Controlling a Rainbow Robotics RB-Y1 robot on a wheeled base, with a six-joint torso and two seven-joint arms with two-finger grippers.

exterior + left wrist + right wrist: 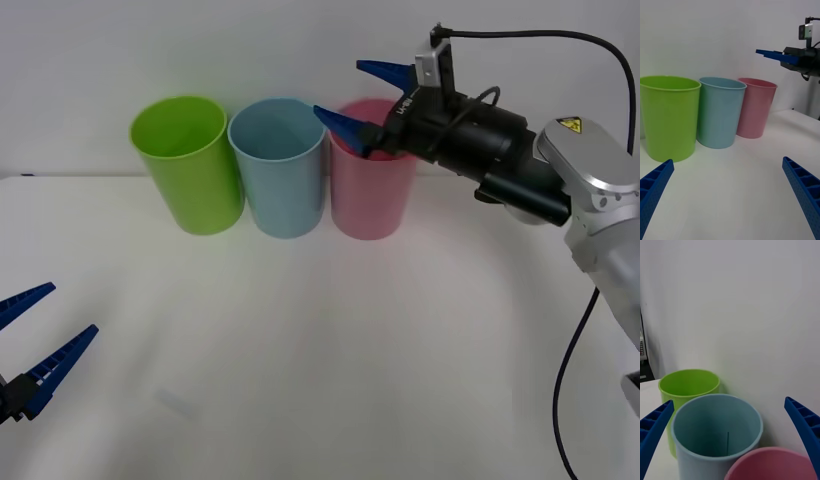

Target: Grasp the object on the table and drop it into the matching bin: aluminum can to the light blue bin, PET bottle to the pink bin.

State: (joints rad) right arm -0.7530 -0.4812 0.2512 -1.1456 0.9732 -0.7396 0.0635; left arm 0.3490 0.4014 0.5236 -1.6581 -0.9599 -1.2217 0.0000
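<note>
**Two tools spread, both empty**

The right tool [352, 96] is being held above the pink bin [372, 195], fingers spread, nothing between them. The light blue bin [279, 170] is standing just beside it, between pink and the lime green bin [187, 165]. The left tool [42, 335] is being held spread, well above the white surface [330, 350]. The can's location cannot be told.

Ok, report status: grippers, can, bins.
Right gripper open, empty, above pink bin. Left gripper open, well above table. Can unseen. Light blue bin unobstructed.
</note>
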